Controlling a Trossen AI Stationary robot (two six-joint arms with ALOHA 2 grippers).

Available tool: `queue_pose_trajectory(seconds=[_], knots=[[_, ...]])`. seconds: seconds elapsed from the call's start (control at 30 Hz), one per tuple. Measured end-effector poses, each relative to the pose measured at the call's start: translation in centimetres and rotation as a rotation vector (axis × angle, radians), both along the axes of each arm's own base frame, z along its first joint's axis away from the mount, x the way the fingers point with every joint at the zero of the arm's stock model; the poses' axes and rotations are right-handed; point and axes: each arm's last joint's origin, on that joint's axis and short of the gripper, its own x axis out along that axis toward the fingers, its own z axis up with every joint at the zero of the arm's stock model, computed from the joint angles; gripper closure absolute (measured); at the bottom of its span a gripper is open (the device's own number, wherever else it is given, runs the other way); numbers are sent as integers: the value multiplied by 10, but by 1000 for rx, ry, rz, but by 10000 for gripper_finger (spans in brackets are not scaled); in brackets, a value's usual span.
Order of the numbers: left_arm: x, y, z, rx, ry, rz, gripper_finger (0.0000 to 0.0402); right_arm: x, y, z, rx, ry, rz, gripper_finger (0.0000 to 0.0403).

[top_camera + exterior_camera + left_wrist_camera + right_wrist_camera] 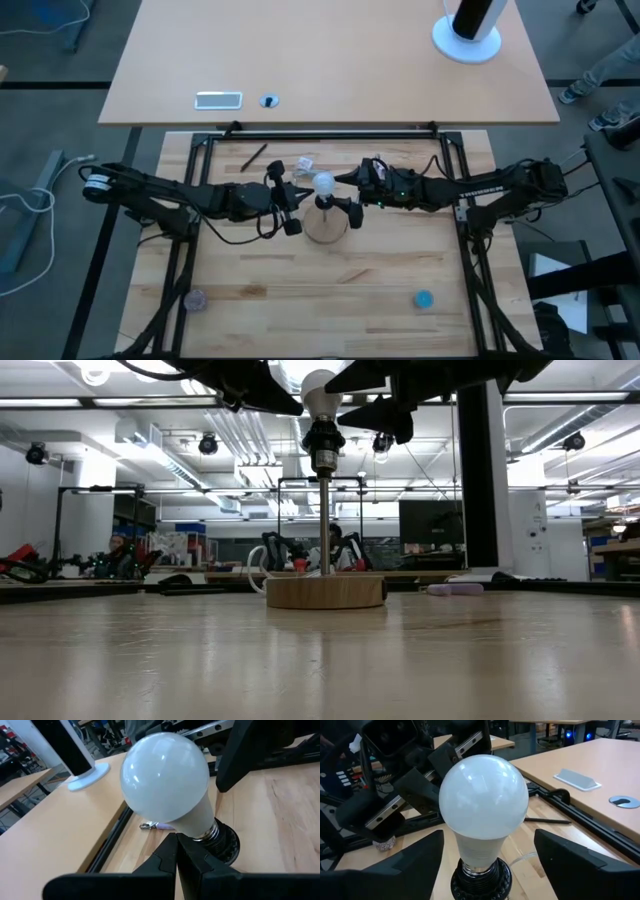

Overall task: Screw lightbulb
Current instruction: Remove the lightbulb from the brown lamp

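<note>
**Bulb seated in socket, both grippers close in — cross-thread and tip risk**

High view: the lightbulb (323, 183) sits on top of the wooden disc (325, 224), between the left gripper (290, 205) and the right gripper (352, 200). Both arms meet at mid-table. Jaw gaps too small to judge here. White lettering on the right arm, too small to read.

Low view: bulb (320, 393) upright in the black socket (322, 448) on a thin stem above the disc (325, 591). Tall, narrow stand; a sideways push from either gripper would likely tip it.

Left wrist view: left fingers (165, 862) pressed together, nothing between them, tips just beside the bulb's screw base. Bulb (167, 780) straight ahead of the jaws. If these tips stop bracing the socket (226, 842), the lamp may spin with the bulb.

Right wrist view: right fingers (412, 857) spread wide, one on each side of the bulb (483, 800), not touching. Threads still show above the socket (481, 877); probably not fully home. Off-centre closing could cross-thread or slip on the smooth glass. No readable writing.
</note>
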Motion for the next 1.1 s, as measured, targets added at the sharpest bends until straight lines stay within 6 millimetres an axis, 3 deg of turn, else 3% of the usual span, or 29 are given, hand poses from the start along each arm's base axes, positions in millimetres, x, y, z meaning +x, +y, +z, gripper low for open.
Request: queue_pose_trajectory(seconds=[0.53,0.83,1.1], knots=[[1,0,1,16,-9,-11,401,0,0,1,-22,-10,4,96],[0,0,1,16,-5,-13,401,14,1,-14,-48,-2,30,102],[1,-1,1,8,-5,-37,401,16,1,-11,-91,-38,36,106]])
